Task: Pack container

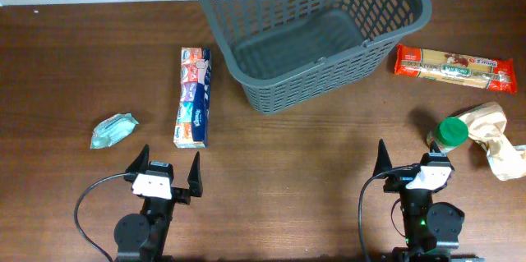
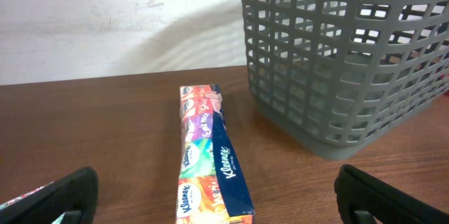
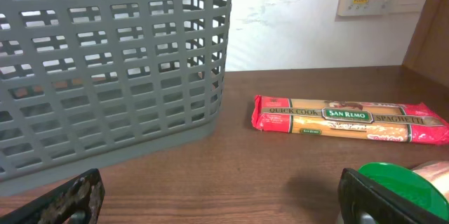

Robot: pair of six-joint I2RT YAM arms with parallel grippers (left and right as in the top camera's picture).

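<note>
The container [image 1: 271, 102] is a big dark grey slotted basket standing at the back middle of the table, with nothing in it; its wall fills the upper right of the left wrist view [image 2: 351, 62] and the left of the right wrist view [image 3: 105, 76]. My left gripper [image 1: 164, 167] is open at the front left, just short of a long Kleenex tissue pack [image 1: 194, 96] [image 2: 210, 157]. At the front right my right gripper [image 1: 407, 157] is open over bare wood [image 3: 221, 203], beside a green-lidded jar [image 1: 450, 133] [image 3: 403, 185].
A red San Remo spaghetti packet [image 1: 454, 68] [image 3: 351, 120] lies right of the basket. A crumpled beige bag [image 1: 496, 137] sits at the far right. A small teal wipes pouch [image 1: 113, 129] lies at the left.
</note>
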